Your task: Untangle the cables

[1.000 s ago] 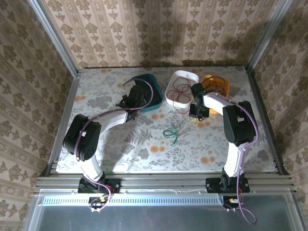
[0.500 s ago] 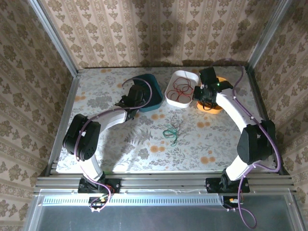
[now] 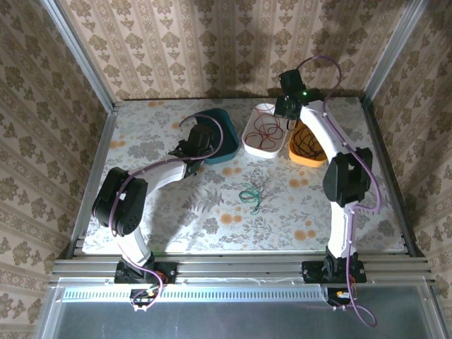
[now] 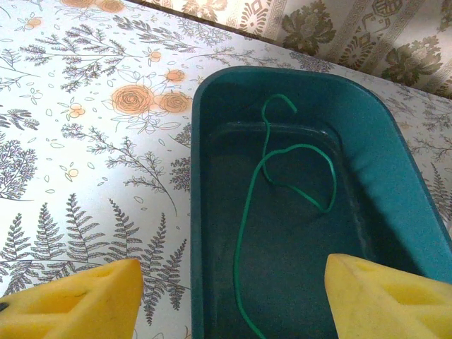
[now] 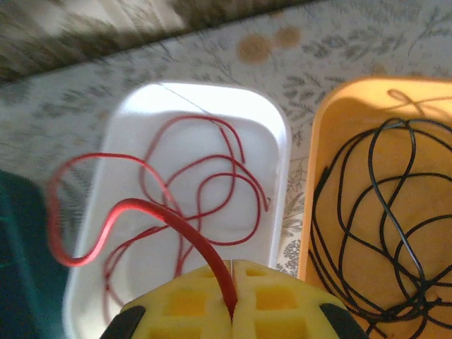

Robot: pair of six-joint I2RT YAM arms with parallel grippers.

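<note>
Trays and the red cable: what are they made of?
Teal tray, white tray, orange tray: likely moulded plastic. They are smooth, with rounded corners and a soft sheen. Red cable: looks like a rubber or PVC sheath, matte, lying in loose curves. The core is not visible.

You see a surface (image 3: 212, 226) with a flowery cover. Walls (image 3: 212, 49) with patterned paper stand on its left, far and right sides. A metal rail (image 3: 240, 268) runs along the near edge.
</note>
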